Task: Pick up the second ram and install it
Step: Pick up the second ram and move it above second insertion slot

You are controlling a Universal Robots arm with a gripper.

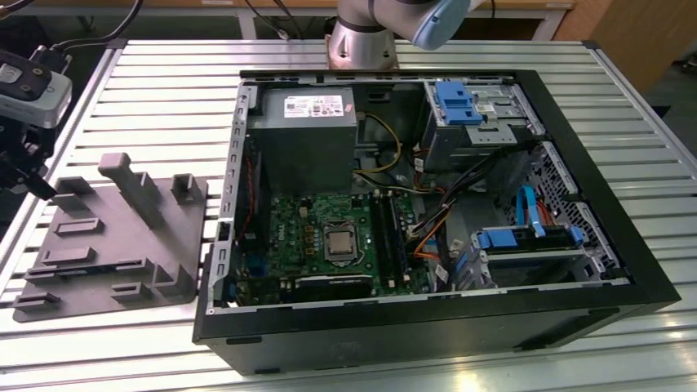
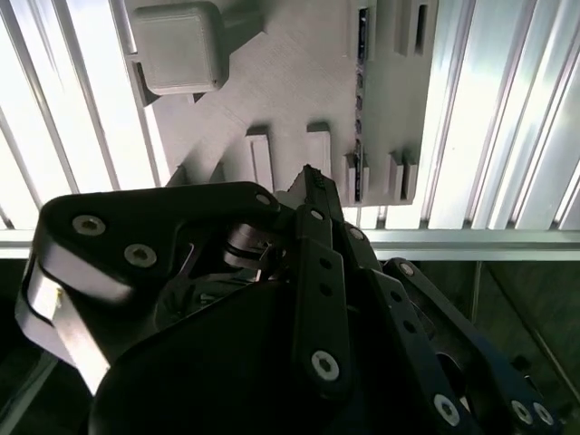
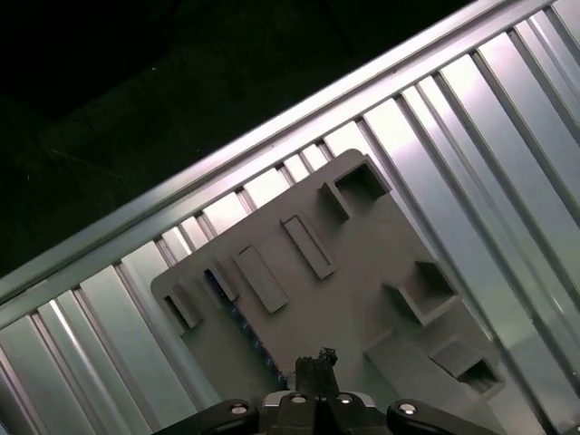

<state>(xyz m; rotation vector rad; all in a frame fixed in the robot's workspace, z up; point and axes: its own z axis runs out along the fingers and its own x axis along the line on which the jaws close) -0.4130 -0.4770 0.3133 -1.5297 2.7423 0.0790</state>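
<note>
The second ram (image 2: 360, 109) is a thin blue stick standing on edge in a slot of the grey holder plate (image 2: 299, 82). It appears again in the first wrist view as a blue strip (image 3: 237, 313) on the same holder (image 3: 362, 263). My gripper (image 2: 308, 177) hangs above the holder with its black fingertips (image 3: 317, 362) pressed together and nothing between them. The tips hover well above the ram and do not touch it. In the exterior view the holder (image 1: 114, 245) lies left of the open computer case (image 1: 436, 327).
The green motherboard (image 1: 316, 220) with its silver processor (image 1: 339, 242) and long black memory slots (image 1: 390, 233) lies inside the case. A grey power supply (image 1: 305, 122), blue drive brackets (image 1: 455, 102) and loose cables (image 1: 430, 220) crowd the case. The slatted metal table (image 1: 163, 90) carries everything.
</note>
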